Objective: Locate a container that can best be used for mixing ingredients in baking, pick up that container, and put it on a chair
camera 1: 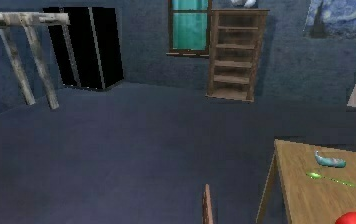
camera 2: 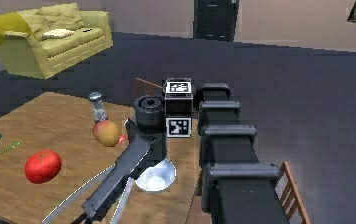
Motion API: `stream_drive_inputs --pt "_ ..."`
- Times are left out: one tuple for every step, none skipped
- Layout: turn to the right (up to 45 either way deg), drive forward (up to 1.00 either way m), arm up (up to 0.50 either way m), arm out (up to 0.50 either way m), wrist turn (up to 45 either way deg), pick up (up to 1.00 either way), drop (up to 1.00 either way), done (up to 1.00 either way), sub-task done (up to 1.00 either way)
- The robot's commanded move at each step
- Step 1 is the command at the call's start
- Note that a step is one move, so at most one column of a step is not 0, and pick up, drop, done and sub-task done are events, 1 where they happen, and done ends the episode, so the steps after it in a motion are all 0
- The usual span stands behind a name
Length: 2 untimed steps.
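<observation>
In the forward view, we see a pale wooden frame (camera 1: 28, 55) leaning at the upper left. A black cabinet (camera 1: 86, 45) stands just right of it against the far wall. Past the middle come a teal window (camera 1: 189, 25) and a wooden shelf (camera 1: 233, 55), and a painting (camera 1: 336, 18) hangs at the upper right. The floor between is bare. At the lower right, a chair (camera 1: 206, 205) shows as a reddish slat just beside the wooden table (camera 1: 296, 195). On the table lie a small teal thing (camera 1: 331, 158) and a green thing (camera 1: 316, 176).

In the arm side view, a yellow sofa (camera 2: 56, 40) fills the upper left. Below it on the table's left half lies a red round fruit (camera 2: 43, 165). A small grey shaker (camera 2: 96, 103) and an apple-like fruit (camera 2: 107, 132) stand further right, and the fruit is just beside the gripper's dark body. The gripper (camera 2: 98, 200) slants toward the lower left over the tabletop. We cannot tell how its jaws stand or whether it holds anything.

The silvery bowl (camera 2: 154, 177) shows low in the middle, right against the gripper's body near the table's right end. We cannot tell whether it rests on the wood. The arm's dark bar (camera 2: 226, 150) stands between the bowl and the chair at the lower right. A dark door (camera 2: 216, 18) is at the top.
</observation>
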Motion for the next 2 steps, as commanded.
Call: stream_drive_inputs --pt "0.0 0.00 0.00 0.00 45.0 0.00 0.00 0.00 0.00" --pt "0.0 0.00 0.00 0.00 45.0 0.00 0.00 0.00 0.00"
